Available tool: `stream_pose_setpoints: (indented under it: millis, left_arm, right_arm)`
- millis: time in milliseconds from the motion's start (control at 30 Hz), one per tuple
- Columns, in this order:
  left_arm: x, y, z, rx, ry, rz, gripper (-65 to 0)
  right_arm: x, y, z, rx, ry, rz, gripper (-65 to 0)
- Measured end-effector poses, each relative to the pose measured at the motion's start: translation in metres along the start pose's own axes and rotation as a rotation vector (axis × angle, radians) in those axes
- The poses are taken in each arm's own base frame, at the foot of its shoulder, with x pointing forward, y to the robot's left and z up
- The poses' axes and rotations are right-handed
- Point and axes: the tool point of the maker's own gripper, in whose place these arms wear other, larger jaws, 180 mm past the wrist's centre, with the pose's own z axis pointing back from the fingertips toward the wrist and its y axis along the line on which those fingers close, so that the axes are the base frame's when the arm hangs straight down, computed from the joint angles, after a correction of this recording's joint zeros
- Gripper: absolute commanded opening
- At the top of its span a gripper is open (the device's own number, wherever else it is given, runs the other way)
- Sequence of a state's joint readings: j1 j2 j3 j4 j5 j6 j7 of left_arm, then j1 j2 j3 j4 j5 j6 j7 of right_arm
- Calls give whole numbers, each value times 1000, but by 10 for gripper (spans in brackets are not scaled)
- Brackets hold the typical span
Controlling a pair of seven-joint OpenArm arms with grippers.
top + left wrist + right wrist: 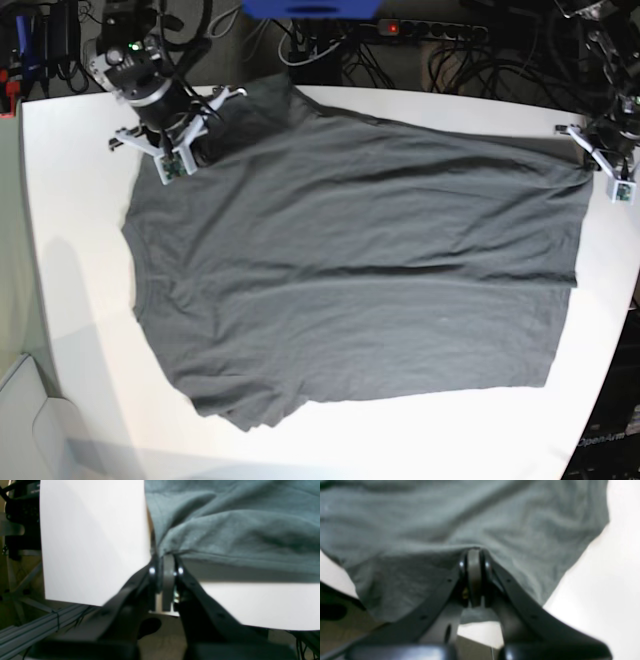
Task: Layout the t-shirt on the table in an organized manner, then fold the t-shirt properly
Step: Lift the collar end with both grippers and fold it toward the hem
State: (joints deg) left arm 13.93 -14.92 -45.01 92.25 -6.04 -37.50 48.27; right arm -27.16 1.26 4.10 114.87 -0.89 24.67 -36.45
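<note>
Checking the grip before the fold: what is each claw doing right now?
Left claw: closed on the t-shirt at its edge.
Right claw: closed on the t-shirt.

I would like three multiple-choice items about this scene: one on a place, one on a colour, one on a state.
1. Where does the t-shirt lie?
A. spread over the table
B. hanging in the air
C. on the floor

2. What colour is the t-shirt?
A. white
B. red
C. dark grey

3. How is the left gripper?
A. wide open above the table
B. shut on the t-shirt's edge
C. shut on nothing

Key:
1 A, the base view shows it lying spread out, covering most of the white top.
2 C, all views show dark grey cloth.
3 B, the left wrist view shows its jaws closed with the cloth's edge pinched at their tips; the right gripper grips likewise.
</note>
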Motion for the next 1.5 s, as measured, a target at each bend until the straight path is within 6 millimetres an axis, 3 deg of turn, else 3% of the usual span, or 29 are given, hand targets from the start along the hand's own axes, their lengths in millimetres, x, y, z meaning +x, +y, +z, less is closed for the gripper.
stream_pose_setpoints:
  millis: [167, 300, 367, 433, 567, 667, 867, 1033, 1167, 1333, 1500]
  left_arm:
    - [1, 0, -2, 0, 5, 6, -646]
    - [16, 1, -3, 1, -39, 8, -646]
    - [15, 2, -3, 2, -31, 6, -646]
    - [12, 2, -4, 4, -14, 7, -646]
    - [36, 3, -5, 5, -85, 17, -646]
    - [34, 4, -6, 10, -64, 16, -646]
    - [64, 12, -14, 51, -110, 12, -646]
    - [56, 11, -28, 73, -22, -9, -646]
    - [89, -1, -33, 55, -90, -56, -646]
    - [92, -8, -46, 45, -42, -83, -646]
    - [113, -6, -56, 49, -59, -89, -646]
  right_arm:
    - [15, -13, -4, -23, -30, 38, -650]
    - [28, -21, -7, -30, -51, 64, -650]
    - [28, -30, -10, -49, -6, 81, -650]
    - [40, -35, -13, -60, -28, 87, -650]
    - [59, -41, -17, -70, -56, 101, -650]
    - [65, -42, -22, -58, -47, 125, -650]
    - [72, -47, -30, -54, -39, 139, -650]
    - [70, -54, -40, -54, -16, 146, -650]
    - [69, -57, -51, -46, -6, 134, -650]
    - [74, -64, -61, -47, 1, 127, -650]
    - [74, -70, -72, -44, 18, 120, -650]
